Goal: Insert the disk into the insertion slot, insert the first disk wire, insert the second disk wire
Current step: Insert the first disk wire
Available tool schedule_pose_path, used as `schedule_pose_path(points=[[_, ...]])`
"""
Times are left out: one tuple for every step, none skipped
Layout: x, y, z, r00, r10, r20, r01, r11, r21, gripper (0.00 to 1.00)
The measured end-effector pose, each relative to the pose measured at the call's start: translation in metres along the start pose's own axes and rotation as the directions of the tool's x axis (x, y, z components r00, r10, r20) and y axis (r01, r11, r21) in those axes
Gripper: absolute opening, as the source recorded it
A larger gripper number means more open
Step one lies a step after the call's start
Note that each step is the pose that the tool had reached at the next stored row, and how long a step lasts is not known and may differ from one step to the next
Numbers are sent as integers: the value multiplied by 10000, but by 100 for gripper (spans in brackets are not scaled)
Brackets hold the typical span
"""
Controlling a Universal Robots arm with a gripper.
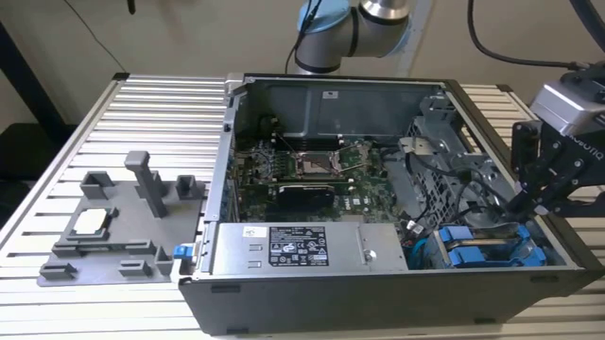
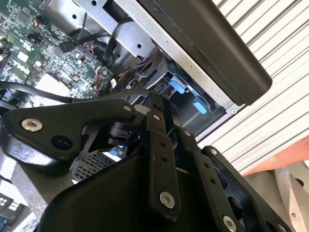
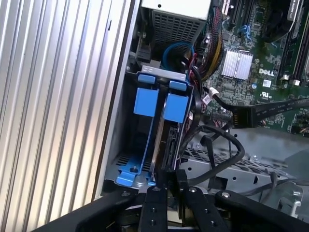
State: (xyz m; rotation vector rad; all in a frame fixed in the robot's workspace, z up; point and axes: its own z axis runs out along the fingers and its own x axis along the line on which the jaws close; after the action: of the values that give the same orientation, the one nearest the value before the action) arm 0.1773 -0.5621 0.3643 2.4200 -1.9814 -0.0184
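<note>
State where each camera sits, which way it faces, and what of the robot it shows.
Exterior view: off the arm, high, looking down into the open case; arm and hand show.
First wrist view: on the wrist, looking along the hand at the blue carriers.
Second wrist view: on the wrist, looking past the hand toward the motherboard.
All three share hand and carriers.

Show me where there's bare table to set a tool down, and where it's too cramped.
Free: the ribbed aluminium table between the grey fixture plate and its far edge, beside the open black computer case; also the strip in front of the plate. Crowded: the case's corner where the black gripper, blue plastic carriers and black cables pack together.
</note>
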Motion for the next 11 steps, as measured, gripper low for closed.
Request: schedule_pose_path(points=[[8,6,2,10000,28,6,-28,10000,-3,19],[12,11,5,10000,63,11,-63,10000,-5,19],[10,15,9,9999,120,17,-120,9999,-5,19],[10,17,11,9998,203,17,-203,9998,-6,19],[10,21,13,9996,296,16,-296,9996,-6,19],[9,23,15,9992,393,19,-393,9992,-6,19],[8,26,18,9988,490,20,-490,9988,-6,19],[8,29,20,9983,586,23,-586,9983,-6,19],[8,35,22,9977,679,34,-679,9977,-5,19],[6,43,22,9972,736,97,-736,9973,4,19],[4,50,24,9968,776,203,-777,9970,16,19]])
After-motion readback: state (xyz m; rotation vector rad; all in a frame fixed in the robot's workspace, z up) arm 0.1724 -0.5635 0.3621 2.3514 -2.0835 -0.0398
